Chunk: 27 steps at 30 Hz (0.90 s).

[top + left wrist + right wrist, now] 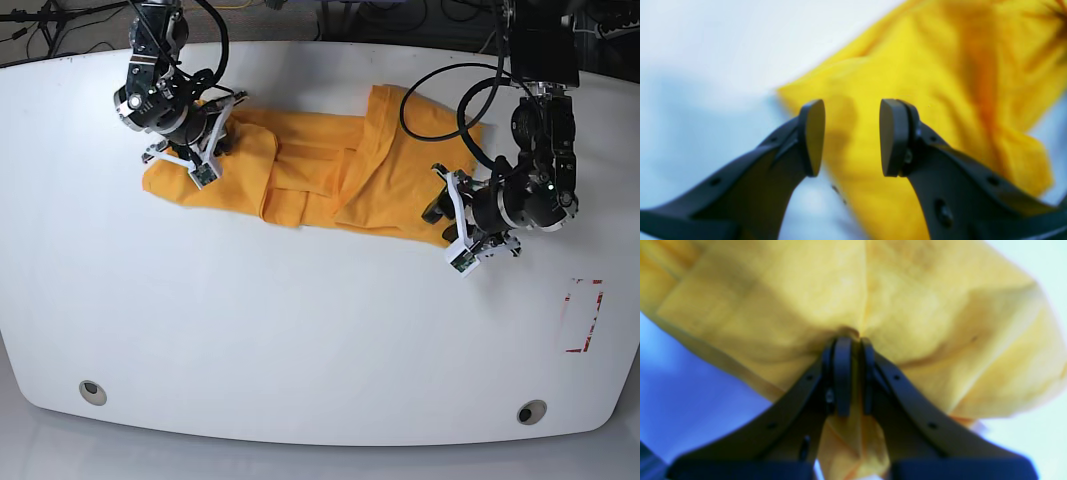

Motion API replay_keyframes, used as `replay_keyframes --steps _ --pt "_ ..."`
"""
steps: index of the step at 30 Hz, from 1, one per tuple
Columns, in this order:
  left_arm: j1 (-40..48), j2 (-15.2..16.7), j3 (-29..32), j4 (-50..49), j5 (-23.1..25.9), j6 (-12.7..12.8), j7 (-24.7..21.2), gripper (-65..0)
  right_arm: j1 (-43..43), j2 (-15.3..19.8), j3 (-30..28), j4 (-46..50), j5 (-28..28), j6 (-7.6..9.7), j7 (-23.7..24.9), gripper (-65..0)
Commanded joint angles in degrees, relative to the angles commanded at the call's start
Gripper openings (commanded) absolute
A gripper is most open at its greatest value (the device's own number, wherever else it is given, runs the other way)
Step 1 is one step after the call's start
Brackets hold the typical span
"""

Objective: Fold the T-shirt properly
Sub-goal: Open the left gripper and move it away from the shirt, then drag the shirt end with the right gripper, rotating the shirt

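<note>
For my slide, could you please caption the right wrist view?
Right gripper shut on a pinched fold of the yellow T-shirt above the white table.

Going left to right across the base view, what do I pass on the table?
Right gripper, shut on the T-shirt's left end → T-shirt → left gripper, open at its right edge → red-outlined rectangle marking.

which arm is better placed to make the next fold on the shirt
Probably the right. The right gripper has its jaws shut on a pinch of the T-shirt, so it can pull that side over. The left gripper has its jaws open, holding nothing, at the shirt's other edge.
</note>
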Motion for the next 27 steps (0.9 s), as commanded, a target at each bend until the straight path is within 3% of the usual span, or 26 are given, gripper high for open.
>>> replay_keyframes --steps 7,12,16,21,27 --pt "-1.5 0.1 -15.6 -1.7 0.4 0.0 -0.2 -39.7 4.5 -2.1 0.1 3.1 0.0 0.0 -4.0 -24.7" --pt "-2.8 -0.4 -22.3 -4.7 0.4 0.0 -0.2 -39.7 8.4 -5.4 0.1 2.8 1.0 0.0 -6.4 -14.0" --pt "-2.7 -2.0 -26.4 -6.0 0.4 0.0 -0.2 -39.7 10.9 -8.9 0.0 2.5 2.5 0.0 -8.3 -10.9" --pt "-2.3 -4.0 -27.3 -6.3 0.4 0.0 -0.2 -39.7 14.2 -13.1 0.0 -0.4 4.7 0.0 -11.9 -11.1" --pt "-0.3 -5.7 -27.3 -6.3 0.4 0.0 -0.2 -39.7 16.4 -13.1 -1.6 -5.7 13.2 0.0 -14.4 -11.1"
